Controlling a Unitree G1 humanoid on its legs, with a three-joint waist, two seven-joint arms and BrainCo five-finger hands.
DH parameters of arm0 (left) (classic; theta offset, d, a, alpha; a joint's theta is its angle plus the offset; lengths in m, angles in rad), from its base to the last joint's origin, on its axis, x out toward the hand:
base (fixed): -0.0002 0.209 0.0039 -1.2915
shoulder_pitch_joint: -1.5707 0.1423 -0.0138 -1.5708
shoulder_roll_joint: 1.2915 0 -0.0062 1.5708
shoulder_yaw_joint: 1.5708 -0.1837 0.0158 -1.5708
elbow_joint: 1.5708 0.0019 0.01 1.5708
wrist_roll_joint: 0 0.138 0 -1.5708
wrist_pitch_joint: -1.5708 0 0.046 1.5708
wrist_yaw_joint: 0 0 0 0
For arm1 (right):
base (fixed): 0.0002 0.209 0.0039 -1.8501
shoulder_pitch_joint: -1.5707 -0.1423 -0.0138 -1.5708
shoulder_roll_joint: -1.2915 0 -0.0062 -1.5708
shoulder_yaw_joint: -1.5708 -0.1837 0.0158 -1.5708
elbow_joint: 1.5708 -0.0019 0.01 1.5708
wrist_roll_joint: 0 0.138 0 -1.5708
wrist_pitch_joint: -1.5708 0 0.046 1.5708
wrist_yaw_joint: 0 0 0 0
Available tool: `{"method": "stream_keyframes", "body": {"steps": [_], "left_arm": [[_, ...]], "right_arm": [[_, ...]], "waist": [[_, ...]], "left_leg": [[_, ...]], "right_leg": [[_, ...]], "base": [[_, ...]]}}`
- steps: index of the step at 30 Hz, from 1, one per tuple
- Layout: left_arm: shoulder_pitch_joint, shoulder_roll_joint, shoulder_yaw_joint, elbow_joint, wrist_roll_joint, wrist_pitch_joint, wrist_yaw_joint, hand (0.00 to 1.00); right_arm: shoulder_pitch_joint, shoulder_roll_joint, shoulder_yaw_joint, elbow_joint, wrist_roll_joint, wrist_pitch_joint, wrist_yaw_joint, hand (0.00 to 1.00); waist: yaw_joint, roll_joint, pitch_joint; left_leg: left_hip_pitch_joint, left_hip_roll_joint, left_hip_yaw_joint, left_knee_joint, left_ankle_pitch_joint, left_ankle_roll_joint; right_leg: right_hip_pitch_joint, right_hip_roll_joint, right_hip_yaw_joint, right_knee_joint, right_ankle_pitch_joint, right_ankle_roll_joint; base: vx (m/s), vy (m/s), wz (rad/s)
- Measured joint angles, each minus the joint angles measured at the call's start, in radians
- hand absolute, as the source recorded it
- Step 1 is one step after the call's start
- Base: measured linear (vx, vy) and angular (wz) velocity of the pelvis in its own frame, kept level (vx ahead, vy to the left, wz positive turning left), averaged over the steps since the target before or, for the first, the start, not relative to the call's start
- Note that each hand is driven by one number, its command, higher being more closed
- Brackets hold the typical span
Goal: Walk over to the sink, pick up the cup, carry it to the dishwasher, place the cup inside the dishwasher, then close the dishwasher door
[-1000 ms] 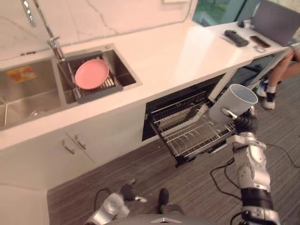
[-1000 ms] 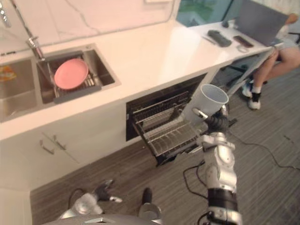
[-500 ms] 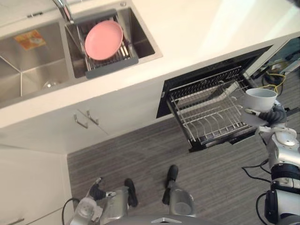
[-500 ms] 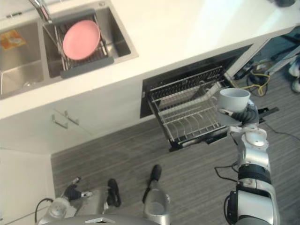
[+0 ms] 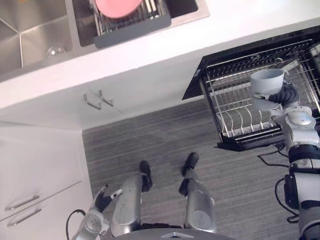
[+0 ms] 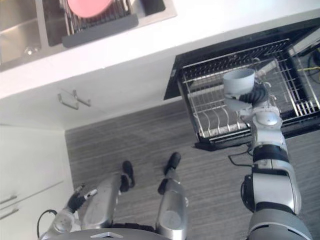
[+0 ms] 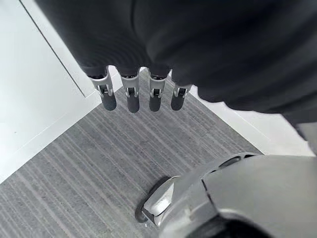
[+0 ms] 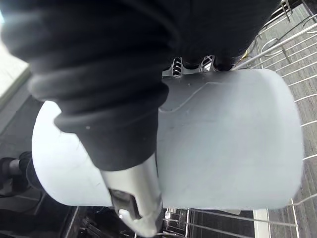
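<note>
Grey floor (image 5: pixel 150 145), white counter (image 5: pixel 235 20); right hand (image 8: pixel 124 144) wraps cup (image 5: pixel 266 80) above dishwasher rack (image 5: pixel 235 107) (left hand (image 7: pixel 130 96) relaxed).

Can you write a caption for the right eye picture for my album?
Robot's right hand holds a pale cup, mouth up, over the pulled-out dishwasher rack.
</note>
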Motion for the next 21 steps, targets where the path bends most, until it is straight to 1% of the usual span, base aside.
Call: {"method": "stream_keyframes", "body": {"steps": [2, 5, 6, 8, 10, 13, 14, 15, 16, 18, 19, 21], "left_arm": [[-0.011, 0.001, -0.010, 0.002, 0.000, -0.001, 0.010, 0.00], [-0.016, 0.000, -0.015, 0.002, -0.002, -0.022, 0.017, 0.00], [-0.021, 0.000, -0.019, 0.003, -0.004, -0.024, 0.019, 0.00], [-0.031, 0.001, -0.040, 0.004, -0.018, -0.029, 0.034, 0.00], [-0.042, 0.002, -0.050, 0.012, -0.020, -0.031, 0.036, 0.00], [-0.069, -0.002, -0.068, 0.042, -0.022, -0.034, 0.040, 0.00], [-0.077, 0.002, -0.085, 0.043, -0.022, -0.035, 0.055, 0.00], [-0.082, 0.003, -0.090, 0.047, -0.023, -0.037, 0.066, 0.00], [-0.092, 0.001, -0.094, 0.062, -0.033, -0.037, 0.078, 0.00], [-0.110, -0.002, -0.099, 0.082, -0.039, -0.037, 0.081, 0.00], [-0.117, -0.002, -0.112, 0.088, -0.039, -0.035, 0.093, 0.00], [-0.126, 0.001, -0.132, 0.090, -0.039, -0.031, 0.101, 0.00]], "right_arm": [[-0.020, -0.011, 0.034, 0.012, 0.000, 0.008, 0.009, 1.00], [-0.075, -0.012, 0.095, 0.070, 0.000, 0.038, 0.020, 1.00], [-0.085, -0.012, 0.099, 0.088, 0.000, 0.049, 0.019, 1.00], [-0.114, -0.012, 0.104, 0.134, 0.000, 0.068, 0.017, 1.00], [-0.147, -0.012, 0.136, 0.167, -0.001, 0.076, 0.017, 1.00], [-0.192, -0.011, 0.160, 0.225, -0.004, 0.092, 0.015, 1.00], [-0.207, -0.011, 0.174, 0.239, -0.003, 0.100, 0.012, 1.00], [-0.216, -0.011, 0.177, 0.243, -0.002, 0.108, 0.007, 1.00], [-0.239, -0.011, 0.177, 0.263, -0.002, 0.114, -0.013, 1.00], [-0.266, -0.011, 0.176, 0.285, -0.006, 0.130, -0.034, 1.00], [-0.287, -0.011, 0.176, 0.304, -0.011, 0.133, -0.050, 0.00], [-0.290, -0.008, 0.177, 0.314, -0.021, 0.147, -0.065, 0.00]], "waist": [[0.014, 0.001, 0.008], [0.024, 0.008, 0.017], [0.027, 0.012, 0.021], [0.044, 0.015, 0.022], [0.050, 0.018, 0.024], [0.064, 0.032, 0.031], [0.072, 0.034, 0.031], [0.075, 0.034, 0.031], [0.075, 0.036, 0.033], [0.079, 0.040, 0.036], [0.077, 0.050, 0.041], [0.079, 0.050, 0.040]], "left_leg": [[-0.021, 0.000, -0.004, 0.004, 0.003, 0.004], [-0.055, -0.004, -0.020, 0.016, 0.008, 0.007], [-0.062, -0.005, -0.026, 0.018, 0.011, 0.008], [-0.083, -0.012, -0.028, 0.013, 0.023, 0.010], [-0.103, -0.019, -0.030, 0.009, 0.034, 0.012], [-0.112, -0.024, -0.030, 0.002, 0.048, 0.015], [-0.122, -0.024, -0.030, 0.002, 0.050, 0.015], [-0.134, -0.024, -0.032, 0.001, 0.055, 0.014], [-0.148, -0.025, -0.035, -0.001, 0.062, 0.012], [-0.167, -0.028, -0.043, -0.005, 0.073, 0.012], [-0.173, -0.031, -0.049, -0.013, 0.081, 0.011], [-0.174, -0.039, -0.050, -0.037, 0.099, 0.009]], "right_leg": [[-0.021, -0.004, -0.004, 0.013, -0.002, -0.002], [-0.051, -0.014, -0.016, 0.043, -0.012, -0.005], [-0.053, -0.016, -0.022, 0.046, -0.013, -0.005], [-0.084, -0.027, -0.022, 0.065, -0.016, -0.007], [-0.110, -0.036, -0.022, 0.081, -0.020, -0.010], [-0.125, -0.045, -0.024, 0.095, -0.021, -0.013], [-0.141, -0.048, -0.021, 0.106, -0.024, -0.016], [-0.153, -0.049, -0.022, 0.112, -0.025, -0.018], [-0.168, -0.051, -0.025, 0.116, -0.026, -0.020], [-0.187, -0.054, -0.029, 0.122, -0.025, -0.024], [-0.190, -0.057, -0.036, 0.123, -0.024, -0.025], [-0.203, -0.064, -0.038, 0.126, -0.025, -0.027]], "base": [[-0.06, 0.035, 0.10], [-0.05, 0.021, 0.14], [-0.05, 0.032, 0.18], [-0.05, 0.026, 0.11], [-0.04, 0.023, 0.08], [-0.03, 0.012, 0.06], [-0.06, 0.005, -0.01], [-0.07, 0.001, 0.06], [-0.05, -0.003, 0.10], [-0.04, -0.007, 0.11], [-0.02, -0.004, 0.14], [-0.01, 0.000, 0.10]]}}
